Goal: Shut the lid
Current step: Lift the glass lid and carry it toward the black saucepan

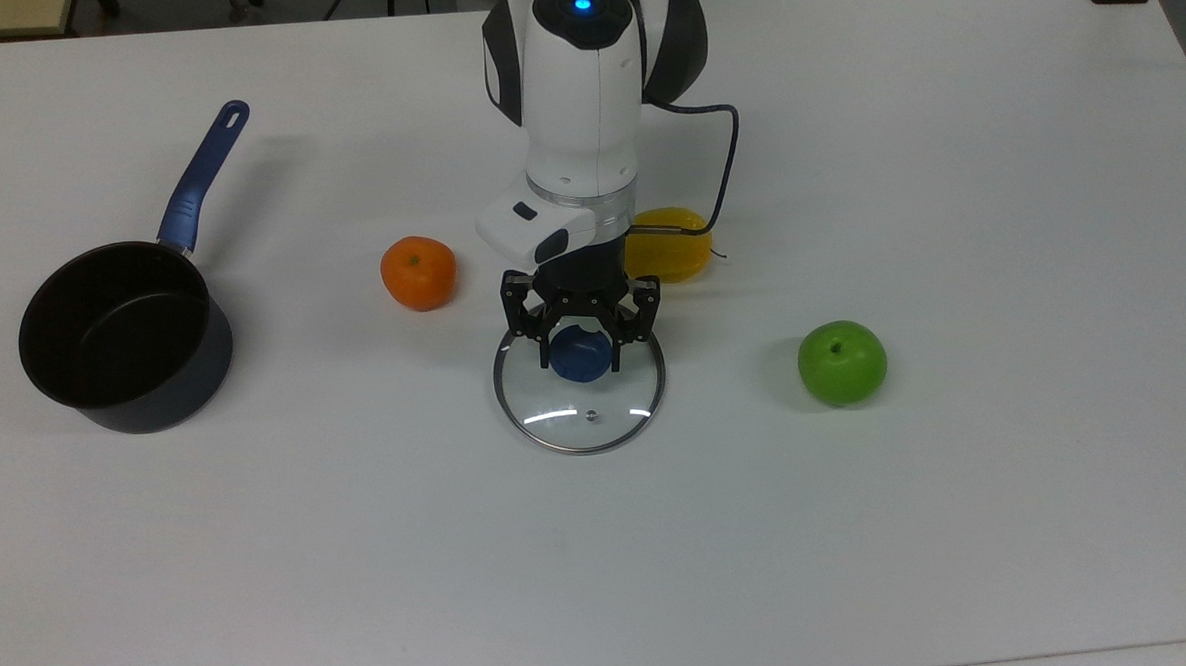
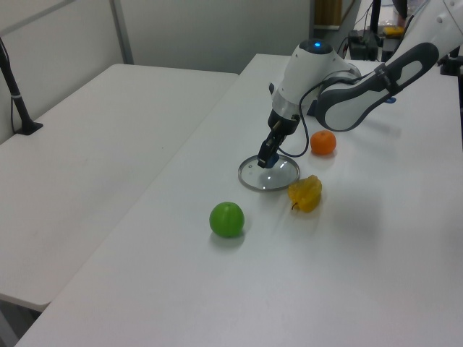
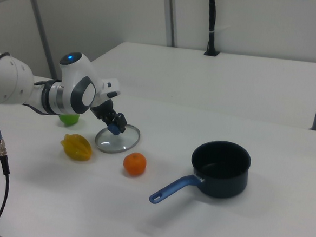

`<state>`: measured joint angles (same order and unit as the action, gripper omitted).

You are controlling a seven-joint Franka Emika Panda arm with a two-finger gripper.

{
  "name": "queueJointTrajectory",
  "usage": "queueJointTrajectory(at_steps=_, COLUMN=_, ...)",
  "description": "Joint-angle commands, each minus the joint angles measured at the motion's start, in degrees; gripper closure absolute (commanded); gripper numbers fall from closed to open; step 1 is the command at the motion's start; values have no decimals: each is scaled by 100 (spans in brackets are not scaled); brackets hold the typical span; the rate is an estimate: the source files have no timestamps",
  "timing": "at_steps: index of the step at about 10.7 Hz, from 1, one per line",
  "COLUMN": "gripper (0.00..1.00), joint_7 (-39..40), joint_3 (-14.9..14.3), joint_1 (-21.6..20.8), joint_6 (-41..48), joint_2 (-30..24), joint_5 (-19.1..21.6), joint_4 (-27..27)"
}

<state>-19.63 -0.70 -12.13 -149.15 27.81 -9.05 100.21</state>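
The lid (image 1: 580, 386) is seen lying flat on the white tabletop (image 1: 961, 517), its metal rim resting on the surface and its blue knob (image 1: 581, 355) facing up. It is taken here as the landmark. The end effector (image 1: 582, 345) is positioned directly over the knob, with one black finger at each side of it; in the top view the fingers are seen drawn in narrow against the knob's sides, and the knob is gripped. The white arm (image 1: 583, 103) is seen rising from the lid toward the top view's upper edge.

An orange fruit (image 1: 418, 273) is placed near the lid, toward the top view's upper left. A yellow fruit (image 1: 674, 247) is found just beyond the lid, partly hidden behind the arm. A green apple (image 1: 842, 362) is set to the top view's right of the lid, apart from it. A dark saucepan (image 1: 125, 338) with a blue handle (image 1: 203, 174) stands uncovered, well apart from the lid, at the top view's left.

In the right view, the lid (image 3: 118, 139) is seen between the yellow fruit (image 3: 77, 147) and the saucepan (image 3: 220, 168).
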Motion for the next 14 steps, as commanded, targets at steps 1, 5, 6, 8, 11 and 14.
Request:
queueJointTrajectory(at_steps=1, gripper=51, joint_7=-155, joint_3=-71, joint_1=-9, joint_6=393, joint_2=-283, joint_5=-159, joint_4=-28)
queueJointTrajectory(at_steps=5, gripper=51, joint_7=-120, joint_3=-106, joint_1=306, joint_6=1097, joint_2=-776, joint_5=-167, joint_4=-72)
queueJointTrajectory(at_steps=6, gripper=51, joint_7=-111, joint_3=-115, joint_1=412, joint_6=1281, joint_2=-829, joint_5=-167, joint_4=-238)
queueJointTrajectory(at_steps=8, gripper=51, joint_7=195, joint_3=-176, joint_1=772, joint_6=2070, joint_2=-812, joint_5=-176, joint_4=-887)
queueJointTrajectory(at_steps=11, gripper=51, joint_7=862, joint_3=-177, joint_1=1448, joint_6=2504, joint_2=-856, joint_5=-106, joint_4=-1346)
queueJointTrajectory(at_steps=14, gripper=49, joint_7=1295, joint_3=-159, joint_1=2221, joint_6=2417, joint_2=-874, joint_5=-36, joint_4=-1277)
